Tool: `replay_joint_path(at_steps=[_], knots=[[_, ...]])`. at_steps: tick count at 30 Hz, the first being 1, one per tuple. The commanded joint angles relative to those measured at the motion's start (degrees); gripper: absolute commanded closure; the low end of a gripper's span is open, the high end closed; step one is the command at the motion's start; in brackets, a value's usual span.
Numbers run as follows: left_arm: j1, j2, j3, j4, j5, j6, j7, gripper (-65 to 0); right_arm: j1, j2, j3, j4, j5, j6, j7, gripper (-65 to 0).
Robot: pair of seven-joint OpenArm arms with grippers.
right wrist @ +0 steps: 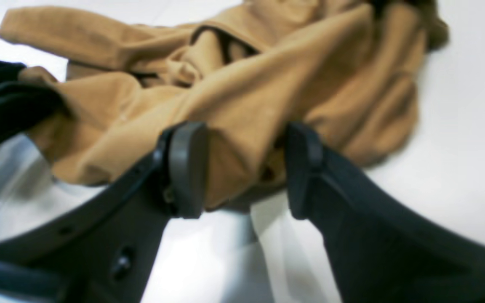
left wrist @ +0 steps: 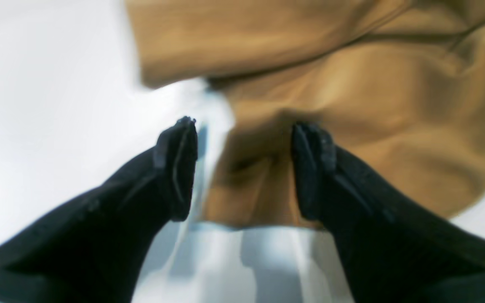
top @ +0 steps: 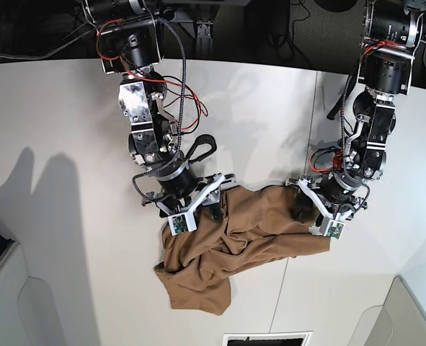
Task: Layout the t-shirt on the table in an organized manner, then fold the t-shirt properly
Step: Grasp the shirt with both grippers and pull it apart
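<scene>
On a white table (top: 68, 130), a tan-brown t-shirt (top: 227, 245) lies bunched in heavy folds between the two arms, its bulk trailing toward the near edge in the base view and one corner sagging into a loose point. At the cloth's upper edge on that view's right, the left gripper (left wrist: 244, 168) hangs with its jaws spread wide over the edge of the fabric, one finger above bare tabletop and the other above the shirt, holding nothing. On the opposite side, the right gripper (right wrist: 244, 168) also stands parted; the cloth lies below its fingers, and the jaws are not pinched on it.

By the look of things the layout stage is under way and far from done: no sleeve, hem or collar is spread flat, and folding cannot sensibly begin. The next move probably calls for each arm to close on a distinct edge or corner of the garment, ideally a single layer, and draw the two apart so the fabric opens out across the table. Blur in both wrist views hides which part of the shirt lies under either claw.
</scene>
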Motion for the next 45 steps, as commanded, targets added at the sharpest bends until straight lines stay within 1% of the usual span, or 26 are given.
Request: replay_joint_path(at_steps=[1,5,6,7,8,10,11,12,13,15,17,18,20,22,24,26,27,28,29,30,31,32,34,39,43,45], knots=[[-1.20,0.04,-0.31,0.33,-0.28,-0.35,-1.18,-38.4,1.92,-0.11,0.13,-0.07,-0.52,-1.07,1.53,-29.6],[-1.20,1.60,-0.31,-0.72,-0.24,-0.33,-1.22,-37.6,3.96,-0.11,0.07,-2.71,-0.81,-0.94,1.55,-29.5],[-1.18,1.77,-0.31,-0.79,-0.24,-0.35,-1.22,-35.2,4.31,-0.11,0.07,-3.21,-0.85,-0.92,1.53,-29.0],[-1.16,1.90,-0.31,-0.79,-0.22,-0.35,-1.20,-30.5,4.44,-0.11,0.07,-3.48,-0.90,-0.94,1.53,-25.9],[-1.11,1.88,-0.31,-0.79,-0.17,-0.35,-1.22,-23.7,4.42,-0.11,0.07,-3.48,-0.87,-0.94,1.53,-19.7],[-1.11,1.84,-0.31,-0.76,-0.11,-0.35,-1.20,-8.8,4.42,-0.11,0.07,-3.45,-0.92,-0.94,1.51,-3.2],[-1.09,1.79,-0.31,-0.72,0.07,-0.35,-1.05,-2.8,4.42,-0.11,0.07,-3.43,-1.18,-0.94,1.51,0.0],[-1.07,1.55,-0.31,-0.44,0.02,-0.39,-0.24,0.0,4.42,-0.11,0.07,-3.21,-1.86,-0.94,1.49,0.0],[-1.07,1.33,-0.31,0.20,-0.13,-0.87,1.01,0.0,4.39,-0.02,0.11,-2.75,-2.67,-0.92,1.18,0.0],[-0.63,0.94,-0.33,3.08,-1.75,-4.87,3.63,0.0,3.93,0.00,0.13,-0.81,-3.80,-0.92,0.13,0.0],[1.20,0.33,-0.33,7.98,-4.39,-8.39,3.91,0.0,2.54,0.00,0.13,3.39,-4.39,-0.94,-3.21,0.0],[2.34,0.00,-0.33,10.97,-5.68,-9.33,3.96,0.0,1.53,0.00,0.13,6.25,-4.50,-0.94,-5.73,0.0],[4.48,-0.85,-0.33,16.68,-7.41,-9.35,4.02,0.0,-0.81,0.24,0.13,12.90,-5.01,-1.44,-10.67,0.0],[5.88,-1.70,-0.33,21.22,-8.41,-9.40,5.33,0.0,-3.08,0.85,0.13,19.76,-5.66,-2.03,-13.79,0.0],[6.75,-2.29,-0.31,24.87,-9.90,-9.40,10.10,0.0,-5.49,2.40,0.13,26.38,-6.21,-2.01,-15.96,0.0],[7.65,-2.40,-0.33,28.33,-13.55,-9.40,16.50,0.0,-7.61,4.98,0.13,32.28,-7.50,-2.27,-19.56,0.0],[8.24,-2.40,-0.33,30.03,-15.52,-9.46,19.67,0.0,-8.63,6.49,0.13,34.58,-8.35,-3.41,-21.68,0.0],[8.83,-2.40,-0.33,31.63,-17.53,-10.54,22.01,0.0,-9.70,8.07,0.24,36.54,-9.46,-4.92,-23.47,0.0],[9.55,-2.43,-0.33,33.05,-19.43,-12.48,23.37,0.0,-10.73,9.57,0.50,38.01,-10.80,-6.47,-24.94,0.0],[10.34,-2.43,-0.33,34.40,-20.92,-14.80,24.00,0.0,-11.61,10.93,0.98,39.01,-12.39,-7.85,-25.68,0.0],[11.15,-2.43,-0.33,35.65,-22.16,-16.24,24.13,0.0,-12.41,12.15,1.75,39.67,-13.88,-9.11,-25.97,0.0],[11.82,-2.40,-0.33,36.79,-23.06,-16.90,24.11,0.0,-13.16,13.16,2.80,40.06,-15.06,-10.29,-26.01,0.0],[12.57,-2.43,-0.33,38.95,-23.28,-16.87,24.11,0.0,-14.23,14.45,5.70,40.70,-16.04,-12.33,-25.97,0.0],[11.74,-2.43,-2.75,40.13,-22.49,-15.98,23.87,0.0,-14.49,14.93,15.34,40.94,-13.99,-12.50,-26.38,0.0],[12.24,-3.80,-4.09,40.13,-27.23,-16.92,26.58,-0.5,-14.49,14.93,22.34,40.92,-9.25,-12.48,-26.40,0.0],[13.07,-4.37,-4.09,40.13,-29.05,-19.61,27.30,-7.1,-14.49,14.93,25.20,40.87,-6.19,-12.48,-26.43,0.0]])
